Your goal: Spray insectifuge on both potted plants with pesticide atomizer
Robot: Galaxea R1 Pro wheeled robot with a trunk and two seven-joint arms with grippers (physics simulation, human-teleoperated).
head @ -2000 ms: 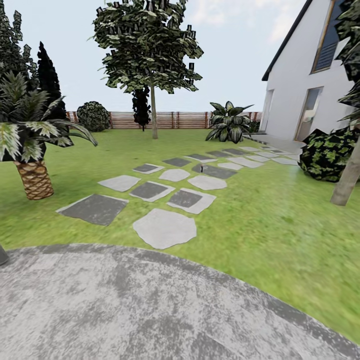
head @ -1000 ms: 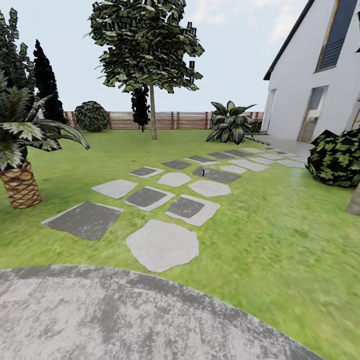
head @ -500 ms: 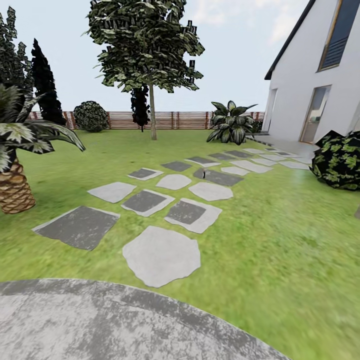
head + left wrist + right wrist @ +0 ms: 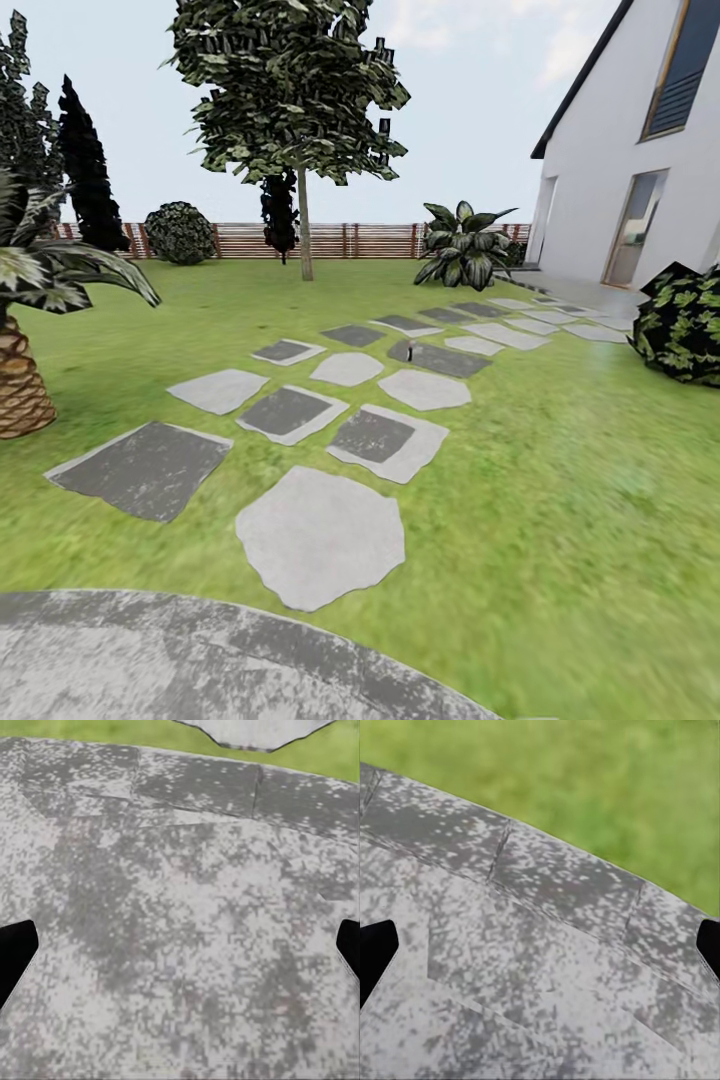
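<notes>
The garden lawn (image 4: 560, 480) stretches ahead to a slatted wooden fence (image 4: 350, 240). A tiny dark upright object with a pale top (image 4: 409, 349) stands on a dark stepping stone far ahead; it is too small to tell if it is the pesticide atomizer. The two potted plants are out of view. My left gripper (image 4: 180, 952) hangs open over the grey paved patio (image 4: 180, 907), its dark fingertips (image 4: 15, 960) at the frame's sides. My right gripper (image 4: 540, 952) is open too, above the patio's edge (image 4: 570, 877) and the grass, holding nothing.
Stepping stones (image 4: 320, 535) lead from the patio (image 4: 150, 660) toward a white house (image 4: 640, 170). A big palm (image 4: 20, 300) stands at the left, a dark bush (image 4: 685, 320) at the right, a tree (image 4: 300, 110) and a striped leafy plant (image 4: 462, 245) further back.
The whole head view has shifted: the camera has moved forward, so the patio edge sits lower, the stones look nearer, and the palm and bush slid toward the frame's sides.
</notes>
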